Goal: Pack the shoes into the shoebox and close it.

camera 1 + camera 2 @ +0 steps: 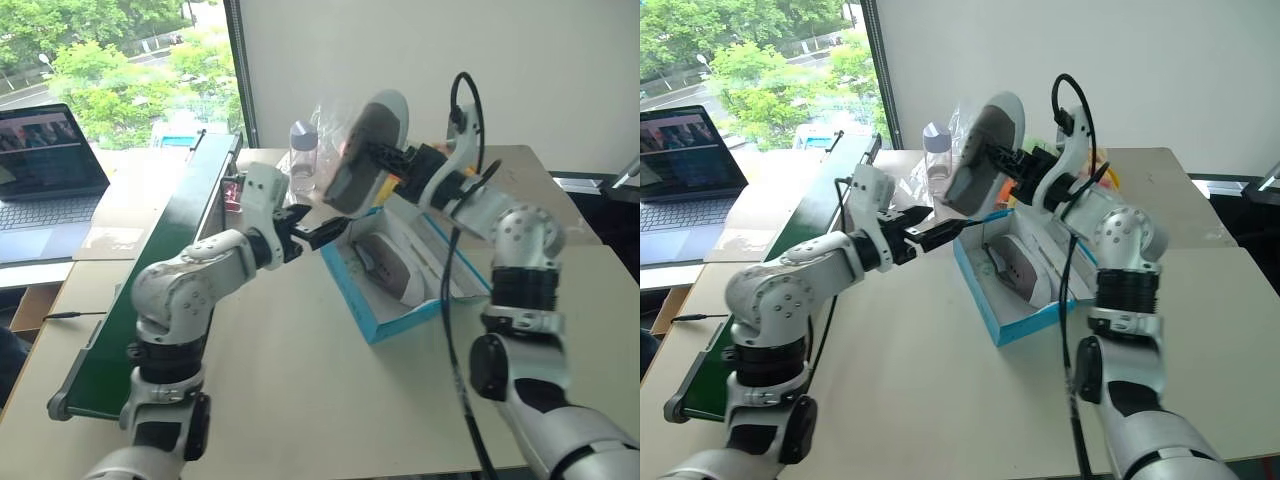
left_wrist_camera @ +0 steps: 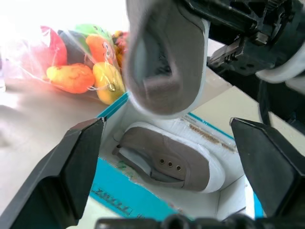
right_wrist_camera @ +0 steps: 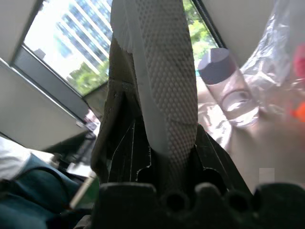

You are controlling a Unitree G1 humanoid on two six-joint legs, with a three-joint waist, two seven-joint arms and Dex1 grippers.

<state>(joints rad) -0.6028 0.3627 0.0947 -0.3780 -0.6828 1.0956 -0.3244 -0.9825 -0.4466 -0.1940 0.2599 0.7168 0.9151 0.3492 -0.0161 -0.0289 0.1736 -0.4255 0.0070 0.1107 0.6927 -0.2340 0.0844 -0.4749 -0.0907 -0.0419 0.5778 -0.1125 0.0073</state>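
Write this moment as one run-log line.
right gripper: shut on second shoe | left gripper: open, empty | first shoe: in shoebox

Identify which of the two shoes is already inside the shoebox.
The shoe lying flat in the blue shoebox is packed. The other shoe is clamped in the right gripper, held in the air above the box.

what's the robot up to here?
It is packing shoes. One shoe already lies in the open blue shoebox on the table. The right gripper is shut on the second shoe, holding it in the air above the box. The left gripper is open and holds nothing, beside the box. The lid is not yet closed.
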